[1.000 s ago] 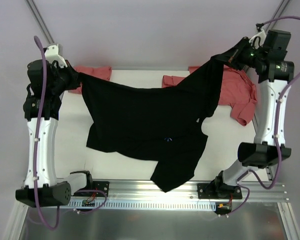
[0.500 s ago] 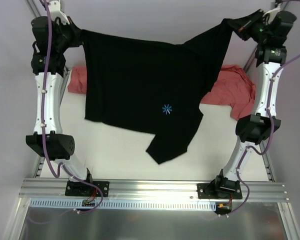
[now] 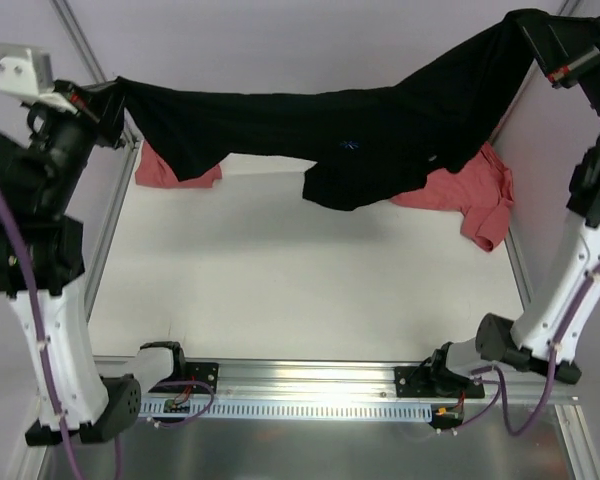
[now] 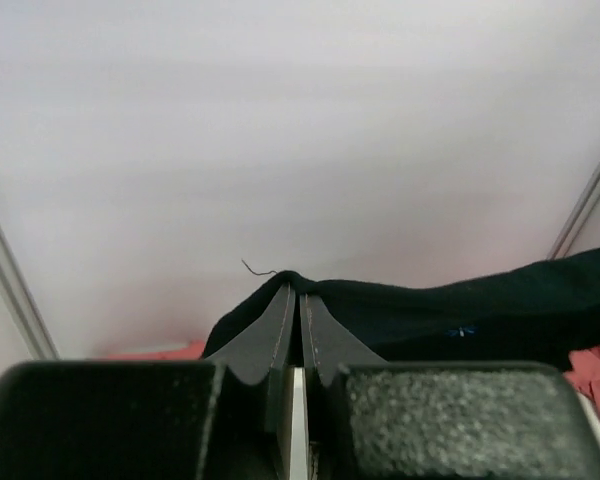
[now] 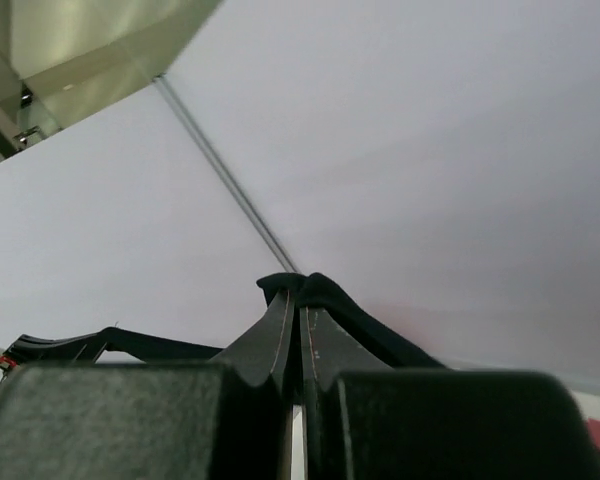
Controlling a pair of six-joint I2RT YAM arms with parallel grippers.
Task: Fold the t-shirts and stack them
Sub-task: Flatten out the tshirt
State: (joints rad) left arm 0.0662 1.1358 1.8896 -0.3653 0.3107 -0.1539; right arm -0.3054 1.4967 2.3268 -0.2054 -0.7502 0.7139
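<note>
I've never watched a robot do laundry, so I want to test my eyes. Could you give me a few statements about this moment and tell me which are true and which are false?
1. The black t-shirt hangs in the air, stretched between the two arms. True.
2. The left gripper is open and empty. False: it is shut on an edge of the black t-shirt.
3. The right gripper holds a red shirt. False: it is also shut on the black t-shirt.
4. The left salmon-red shirt and the right salmon-red shirt lie at the far side of the table, lower than the black t-shirt. True.
</note>
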